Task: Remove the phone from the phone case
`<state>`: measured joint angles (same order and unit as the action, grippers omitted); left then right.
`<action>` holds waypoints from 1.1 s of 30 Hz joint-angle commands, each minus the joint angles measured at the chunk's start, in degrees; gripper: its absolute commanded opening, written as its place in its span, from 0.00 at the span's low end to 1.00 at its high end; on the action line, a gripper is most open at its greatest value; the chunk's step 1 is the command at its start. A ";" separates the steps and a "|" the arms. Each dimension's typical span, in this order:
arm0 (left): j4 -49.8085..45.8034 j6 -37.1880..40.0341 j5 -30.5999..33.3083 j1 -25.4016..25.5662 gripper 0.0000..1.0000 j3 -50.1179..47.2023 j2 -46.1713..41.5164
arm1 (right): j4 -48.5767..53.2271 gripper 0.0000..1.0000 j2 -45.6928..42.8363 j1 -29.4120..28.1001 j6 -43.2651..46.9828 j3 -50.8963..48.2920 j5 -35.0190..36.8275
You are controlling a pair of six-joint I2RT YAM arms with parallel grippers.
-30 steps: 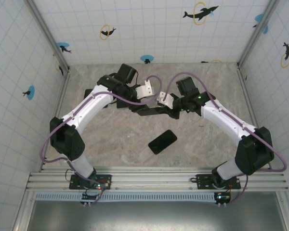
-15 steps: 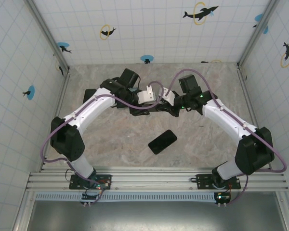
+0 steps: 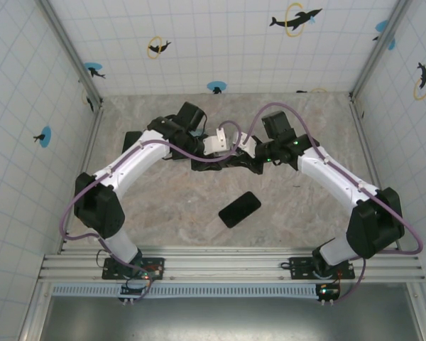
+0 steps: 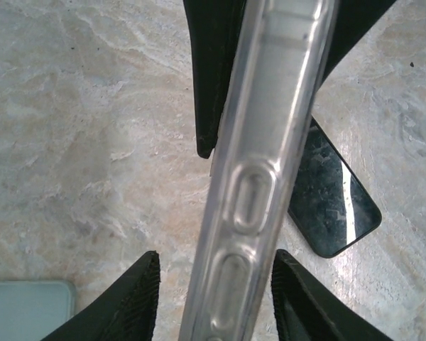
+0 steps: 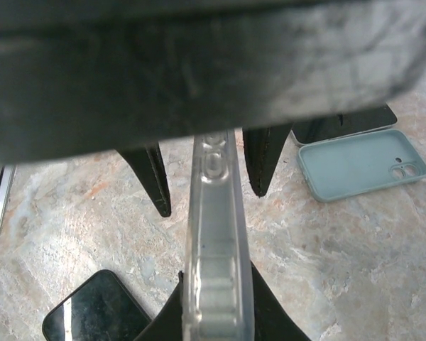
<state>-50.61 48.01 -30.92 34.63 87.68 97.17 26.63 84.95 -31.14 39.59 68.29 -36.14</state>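
At mid-table, left tool (image 4: 214, 253), still apart, has narrowed around clear case (image 4: 270, 128); right tool (image 5: 216, 273) clamps it.

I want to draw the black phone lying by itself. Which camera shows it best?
Top external: the black phone lies whole on the table. Left wrist: the clear case hides part. Right wrist: the frame edge cuts it off.

Marbled table (image 3: 163, 206), tiled walls (image 3: 220, 42), dolphin stickers (image 3: 295, 18)
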 commanded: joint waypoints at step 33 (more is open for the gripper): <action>3.98 -0.37 -10.60 -2.91 0.39 0.58 -0.97 | -2.64 0.00 0.39 -1.65 -2.24 0.16 -3.22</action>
<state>-46.61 47.48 -40.01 31.83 87.05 95.20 26.37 85.58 -32.29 37.78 67.35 -37.28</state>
